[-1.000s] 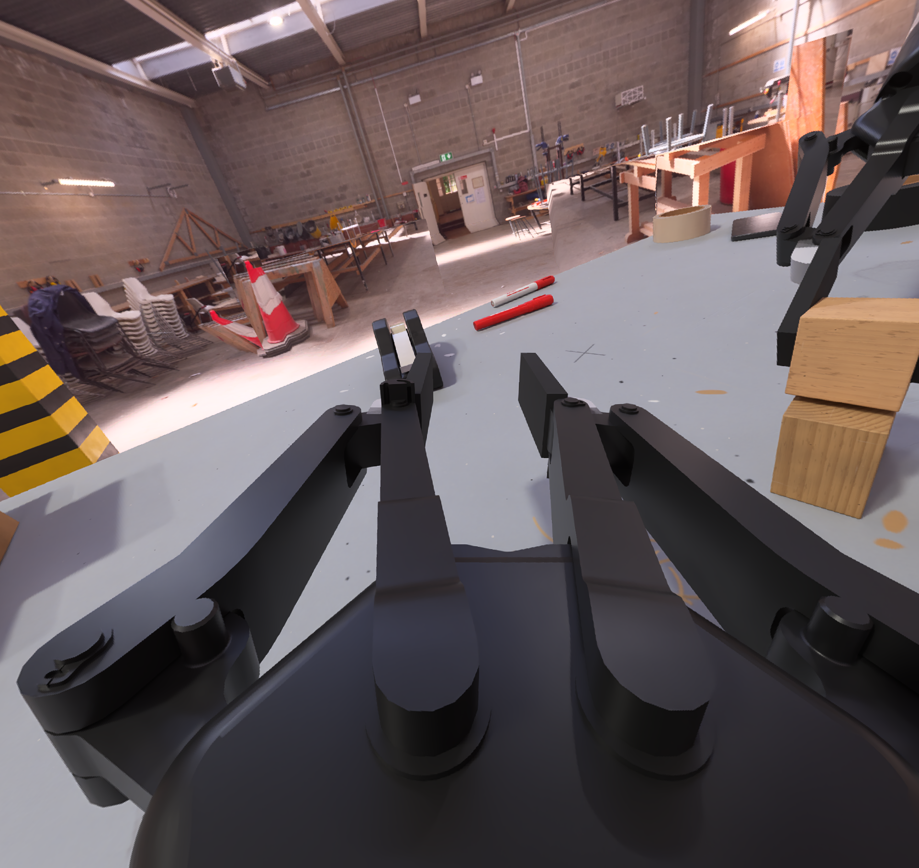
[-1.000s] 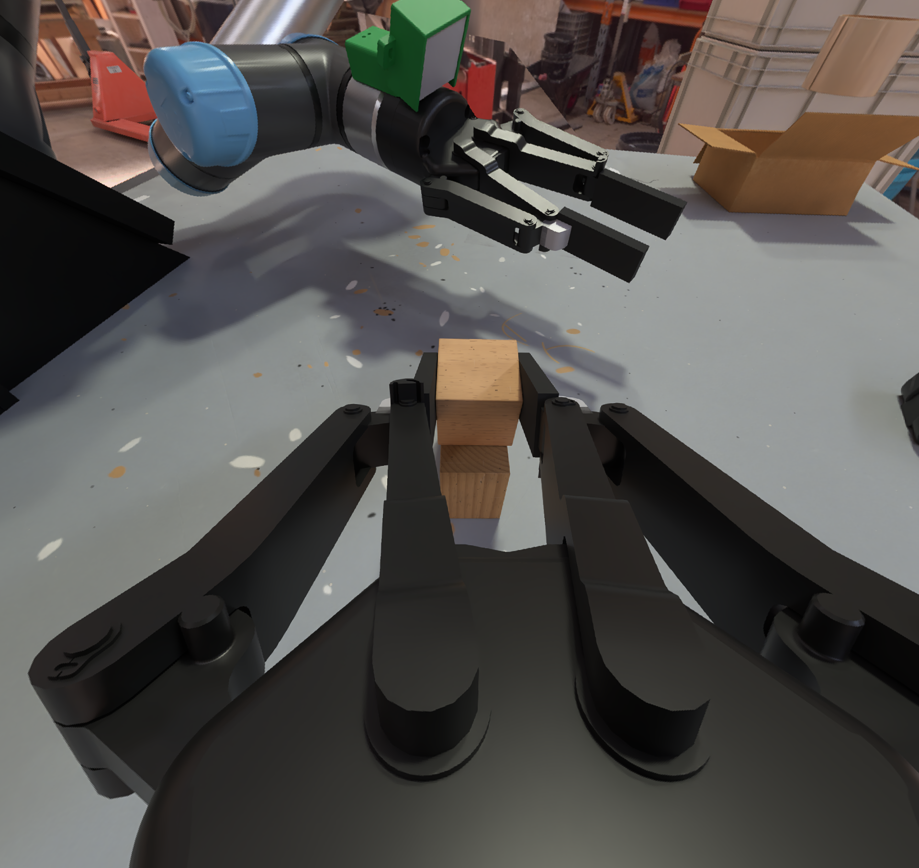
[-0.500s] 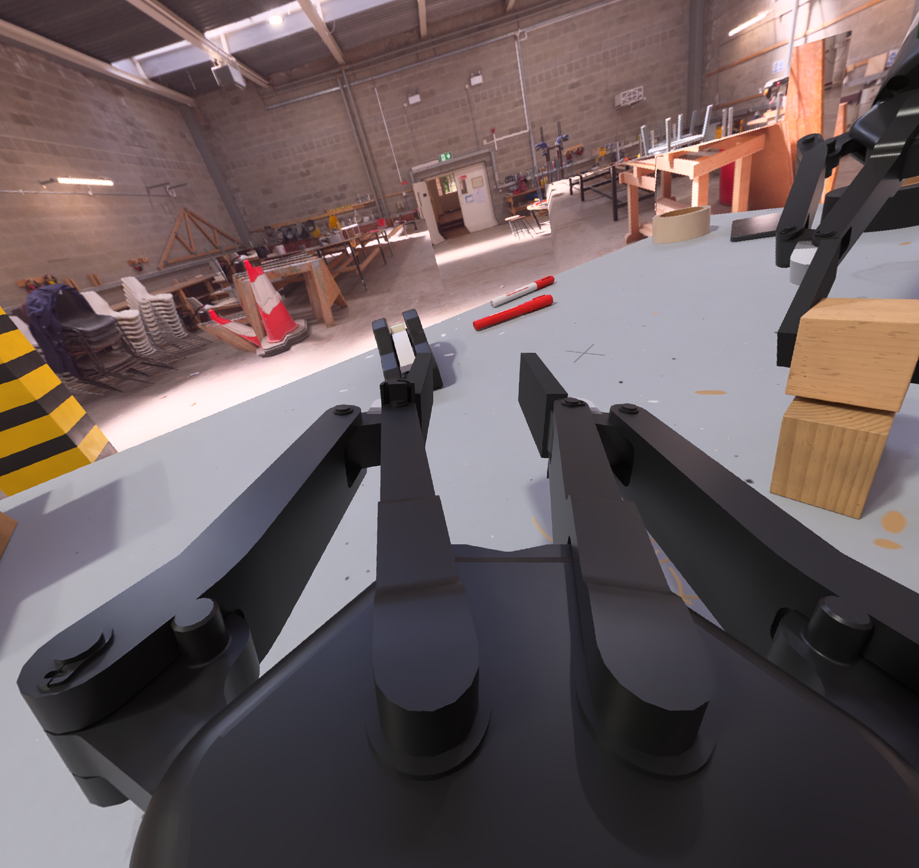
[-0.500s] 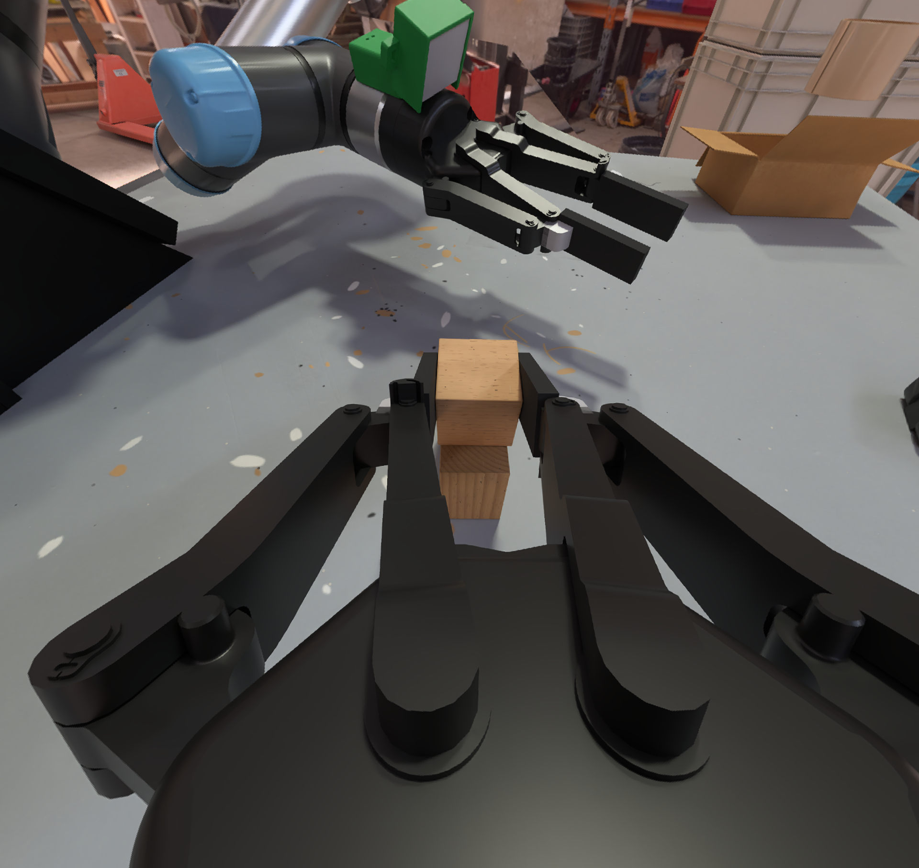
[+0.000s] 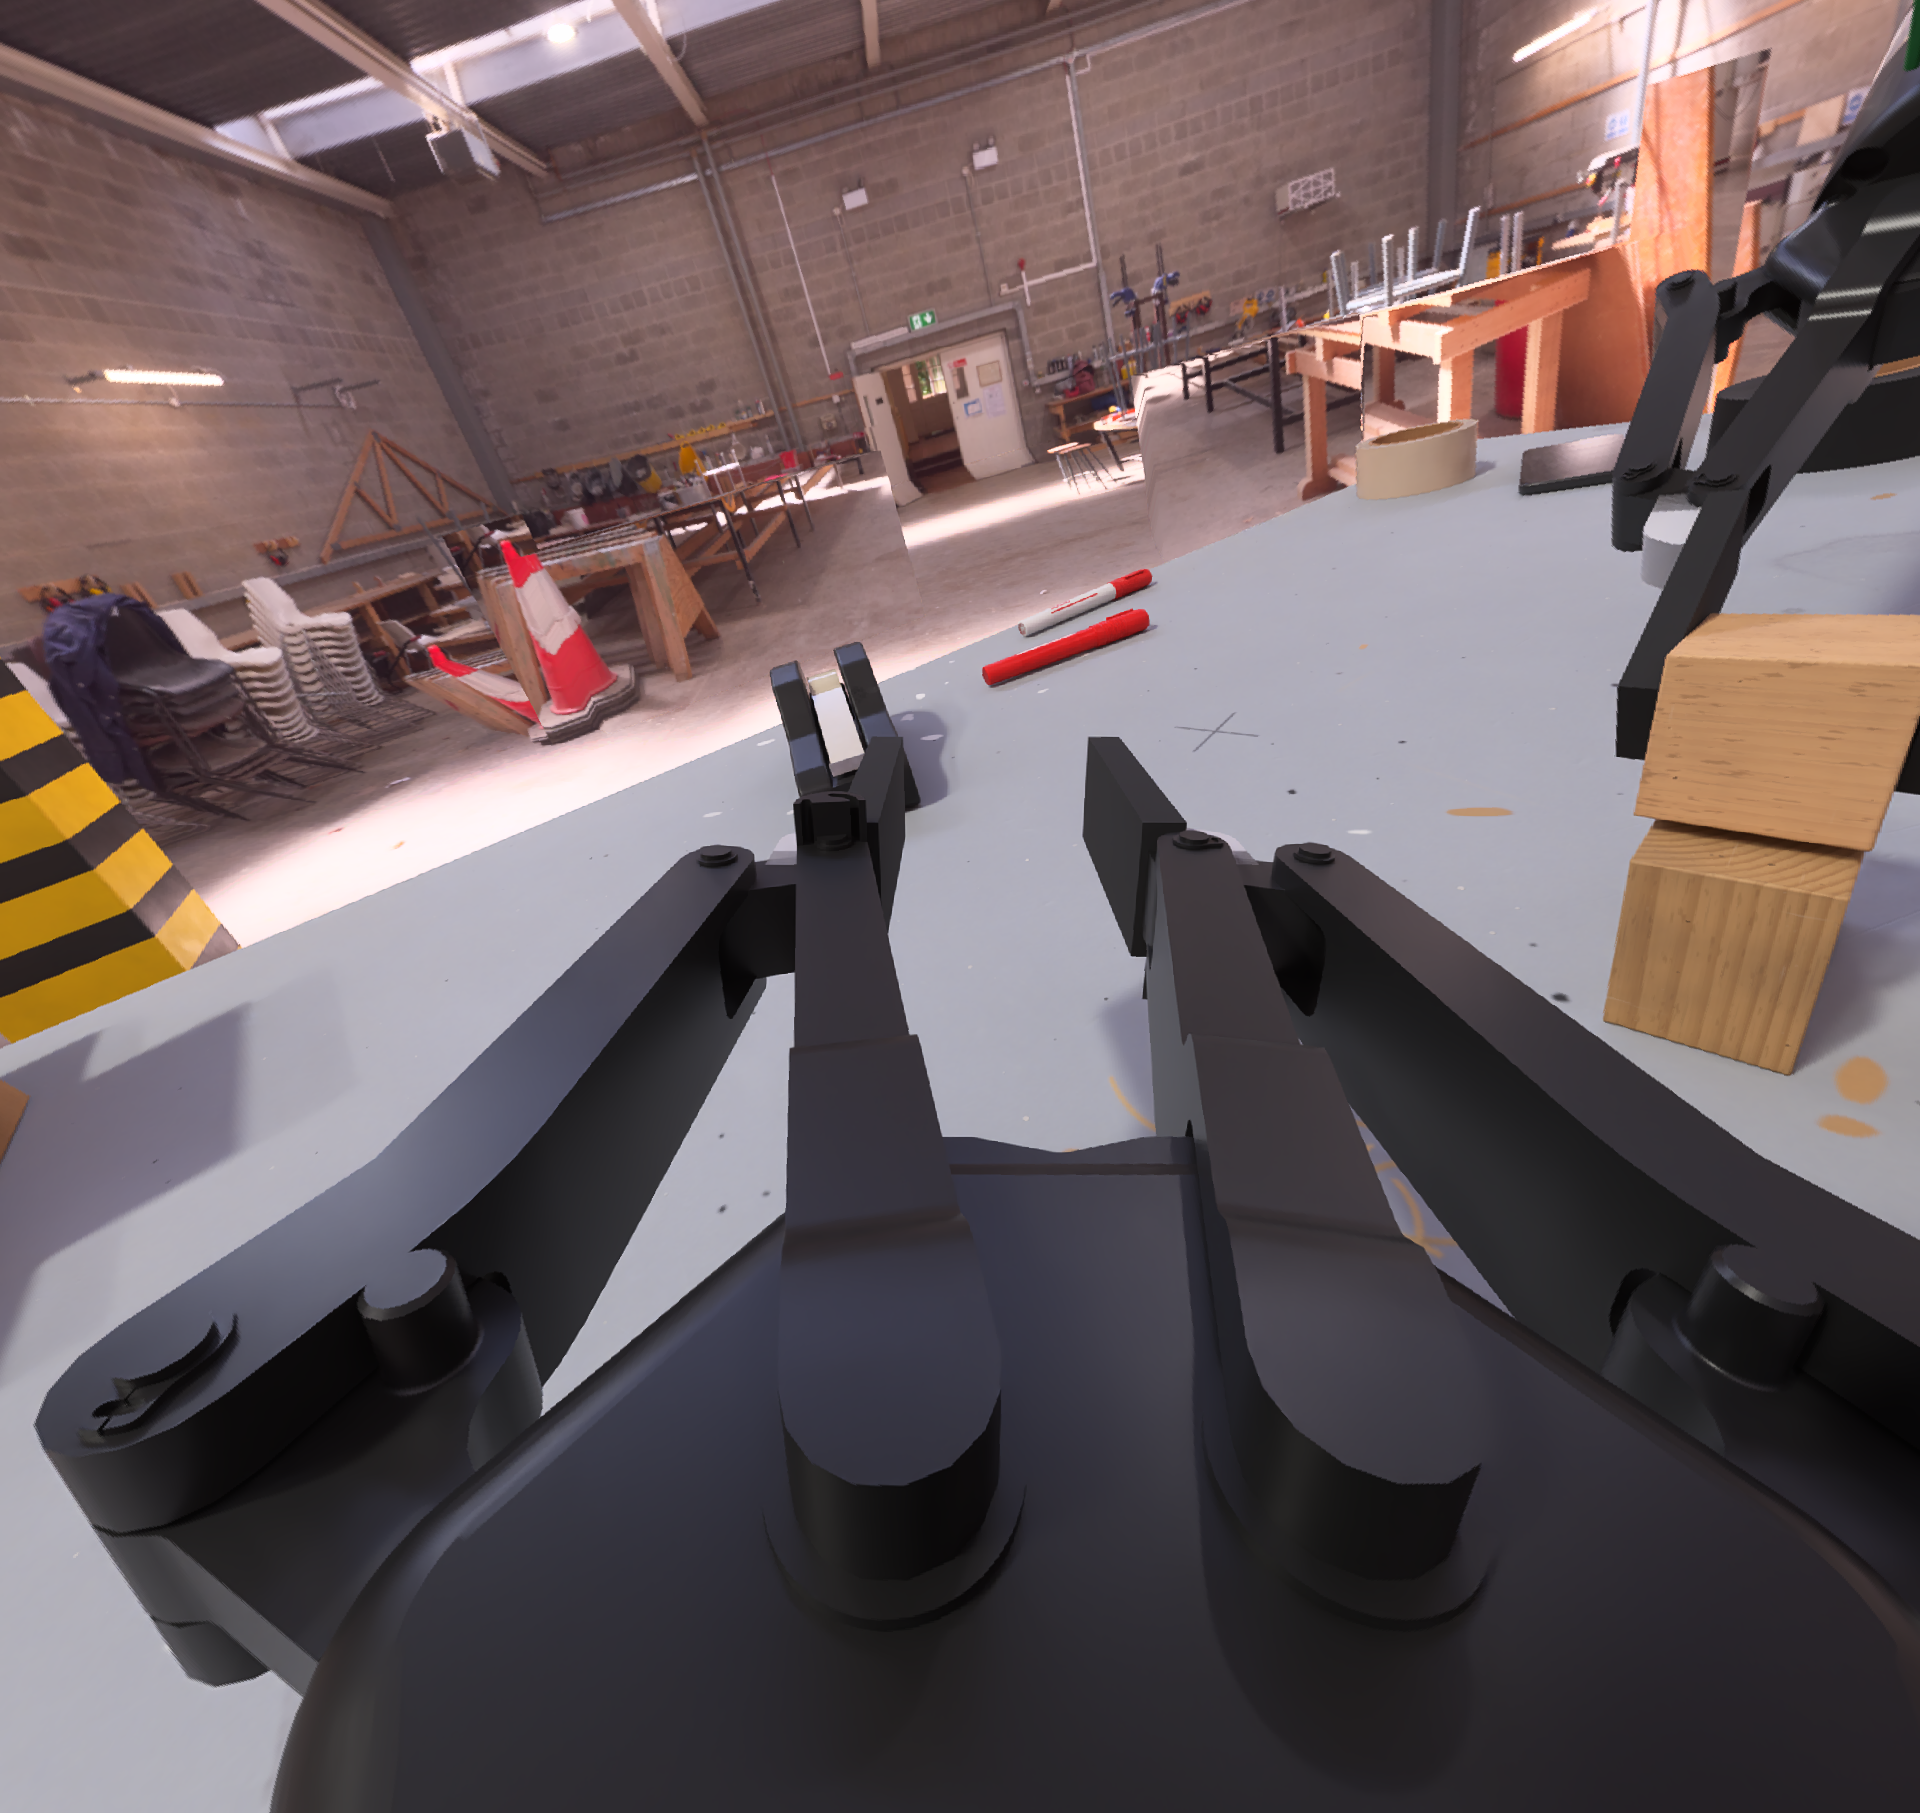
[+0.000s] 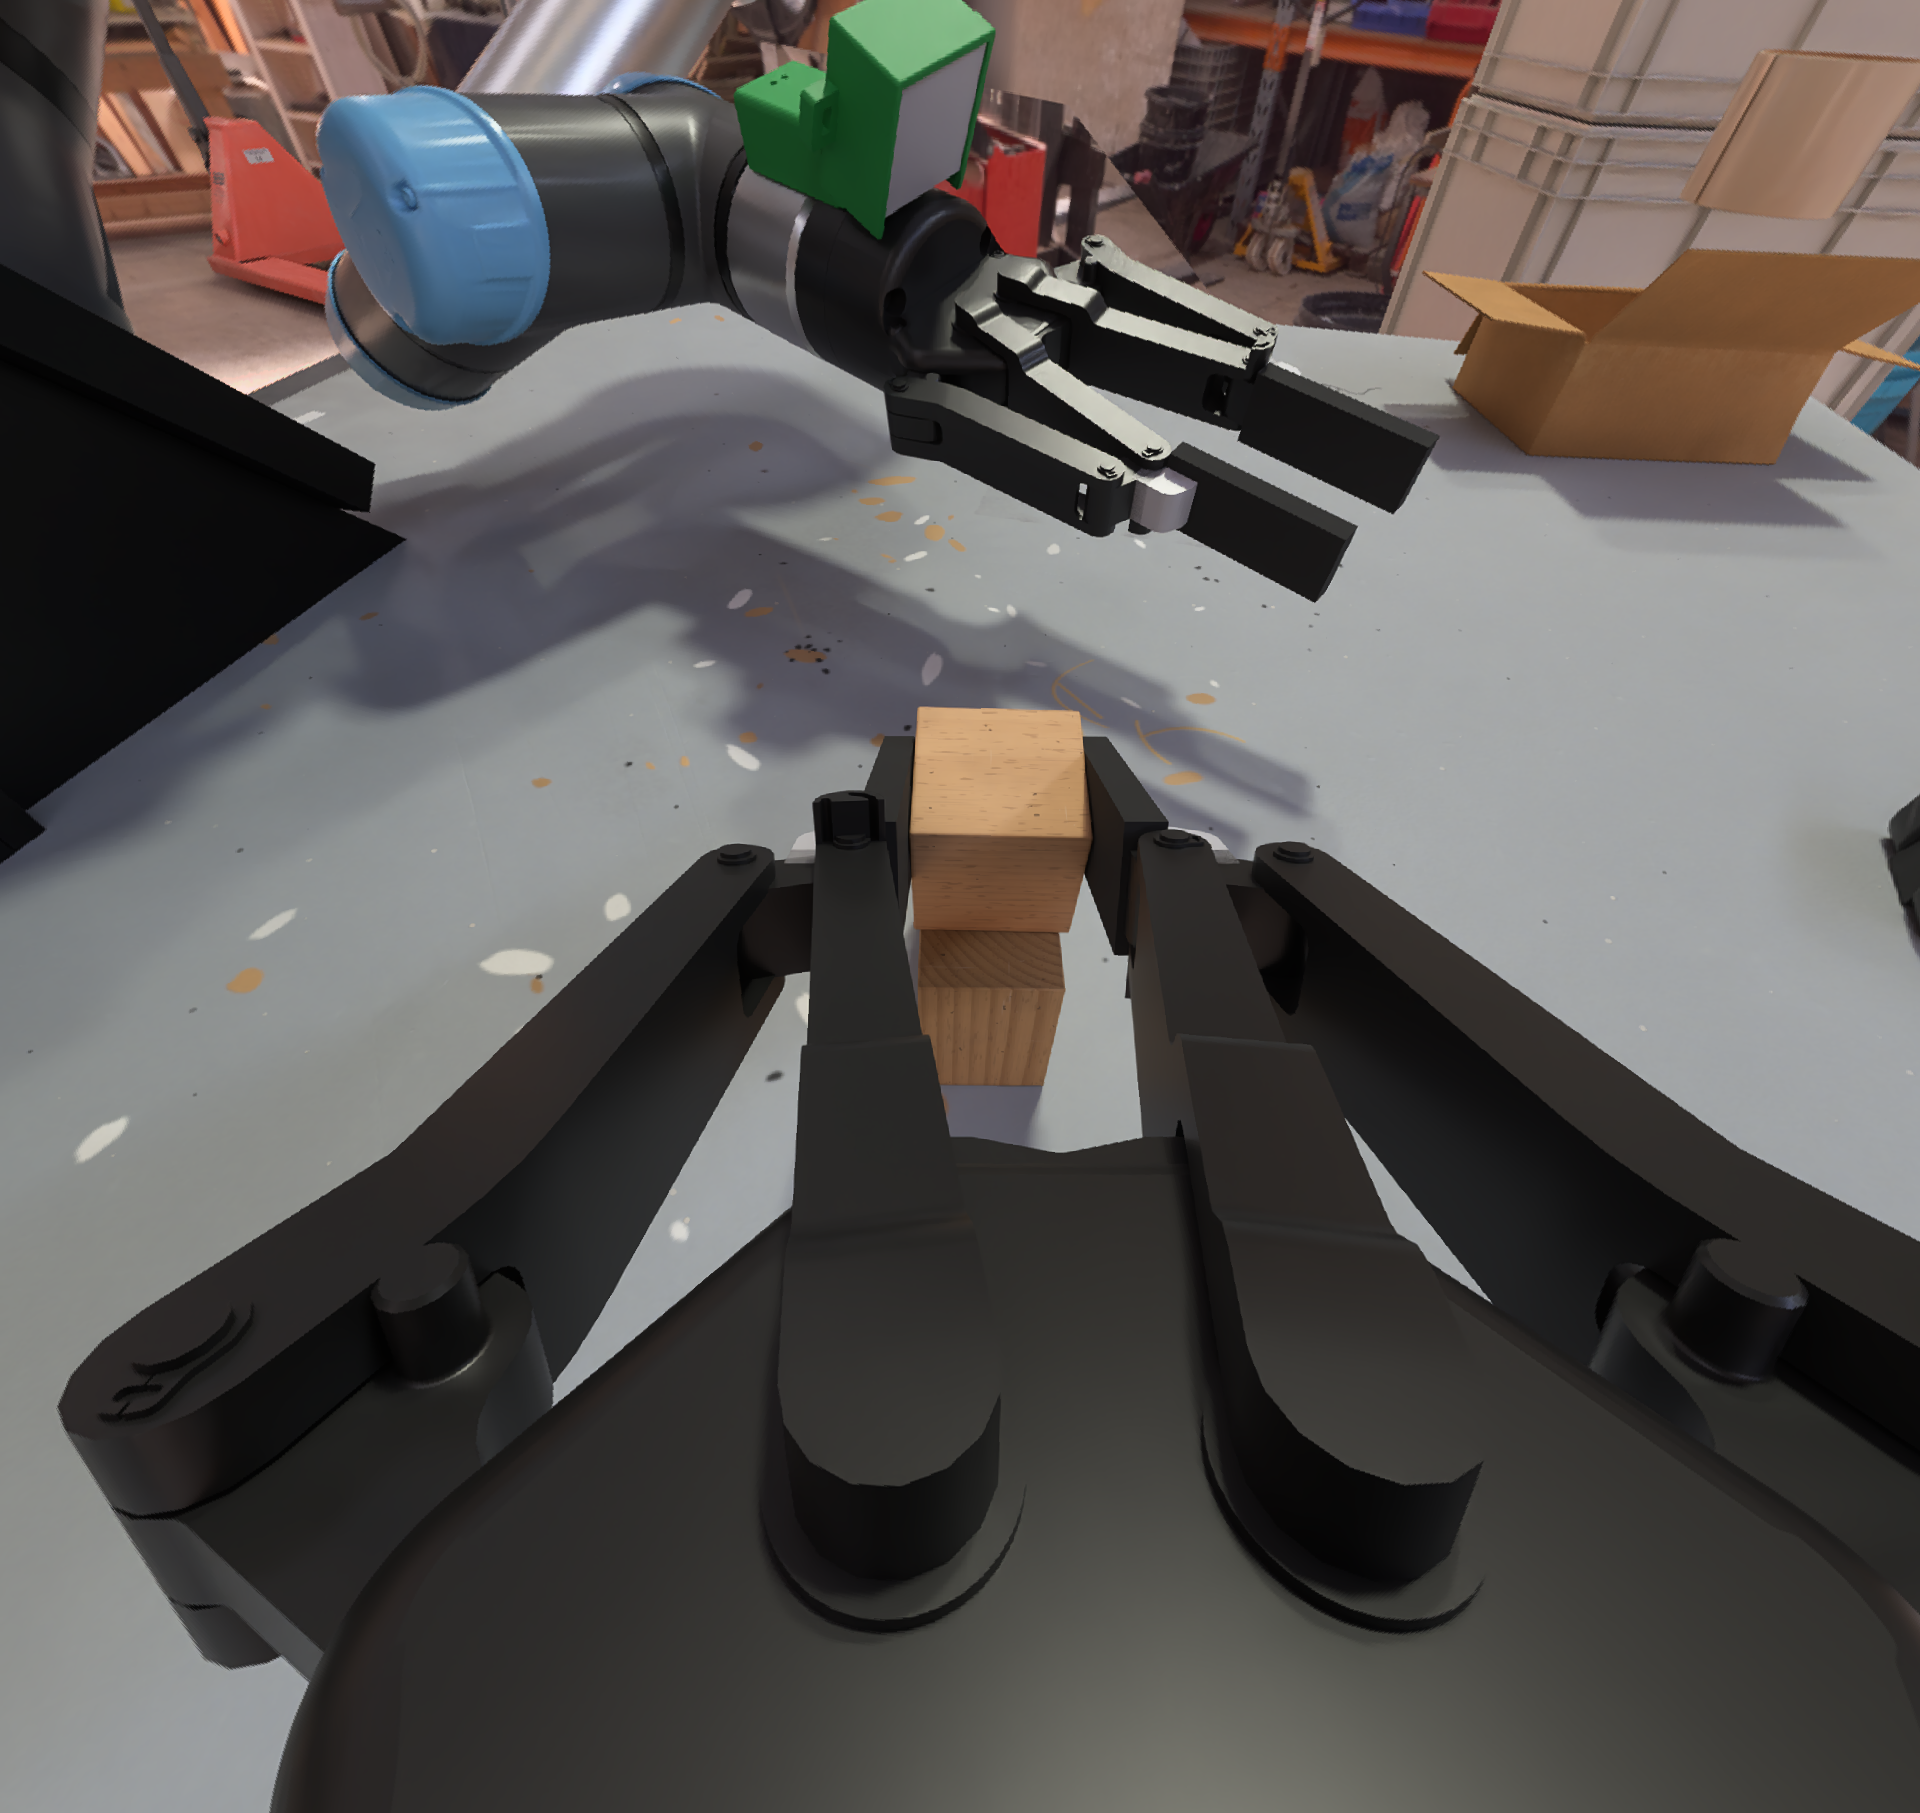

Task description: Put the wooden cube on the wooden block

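In the right wrist view my right gripper (image 6: pixel 997 771) is shut on the light wooden cube (image 6: pixel 997 833), one finger on each side. The cube hangs directly over the darker wooden block (image 6: pixel 992 1010), which stands on the grey table. In the left wrist view the cube (image 5: pixel 1787 724) looks tilted and sits on or just above the block (image 5: pixel 1725 942); I cannot tell if they touch. My left gripper (image 5: pixel 987 776) is open and empty, low over the table to the left of the stack. It also shows in the right wrist view (image 6: pixel 1340 506), beyond the cube.
Two red markers (image 5: pixel 1070 646) lie near the table's far edge. A black clip-like object (image 5: pixel 831 735) stands just ahead of my left fingers. A tape roll (image 5: pixel 1418 459) and a black flat pad (image 5: pixel 1569 464) are farther back. An open cardboard box (image 6: pixel 1652 361) stands at the far right.
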`<state>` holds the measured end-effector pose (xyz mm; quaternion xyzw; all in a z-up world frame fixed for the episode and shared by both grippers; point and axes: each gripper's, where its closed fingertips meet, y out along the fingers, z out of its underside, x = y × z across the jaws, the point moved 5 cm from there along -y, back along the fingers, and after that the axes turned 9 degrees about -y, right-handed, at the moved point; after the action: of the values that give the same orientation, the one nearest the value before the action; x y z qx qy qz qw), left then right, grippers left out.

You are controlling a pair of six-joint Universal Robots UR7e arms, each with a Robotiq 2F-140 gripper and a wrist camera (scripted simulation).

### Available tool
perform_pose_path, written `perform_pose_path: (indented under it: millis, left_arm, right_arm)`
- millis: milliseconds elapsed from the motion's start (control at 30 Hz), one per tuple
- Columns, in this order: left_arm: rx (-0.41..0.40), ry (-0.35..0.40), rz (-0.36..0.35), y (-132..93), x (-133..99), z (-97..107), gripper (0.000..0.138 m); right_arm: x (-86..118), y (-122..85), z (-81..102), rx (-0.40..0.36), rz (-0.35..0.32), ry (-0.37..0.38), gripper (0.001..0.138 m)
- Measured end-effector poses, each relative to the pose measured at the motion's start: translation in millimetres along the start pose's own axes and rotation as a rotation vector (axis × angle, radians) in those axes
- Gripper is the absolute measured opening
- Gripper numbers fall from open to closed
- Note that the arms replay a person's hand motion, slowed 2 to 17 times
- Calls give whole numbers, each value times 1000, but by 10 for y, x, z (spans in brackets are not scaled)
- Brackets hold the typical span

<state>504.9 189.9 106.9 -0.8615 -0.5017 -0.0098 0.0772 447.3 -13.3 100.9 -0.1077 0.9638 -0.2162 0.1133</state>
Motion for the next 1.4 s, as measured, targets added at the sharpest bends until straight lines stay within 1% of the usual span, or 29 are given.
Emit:
perform_pose_path:
  millis: [300, 367, 600, 1400]
  left_arm:
    - [5, 5, 4, 3, -8, 4, 47]
    - [6, 6, 4, 4, -9, 4, 47]
    - [8, 6, 6, 6, -10, 7, 47]
    - [7, -1, 7, 3, -4, 5, 47]
  right_arm:
    - [0, 11, 5, 1, 3, -6, 41]
    - [1, 15, 27, 9, 5, -8, 51]
    - [-5, 28, 69, 21, 12, -9, 67]
    - [-27, 9, 98, 16, 21, -1, 65]
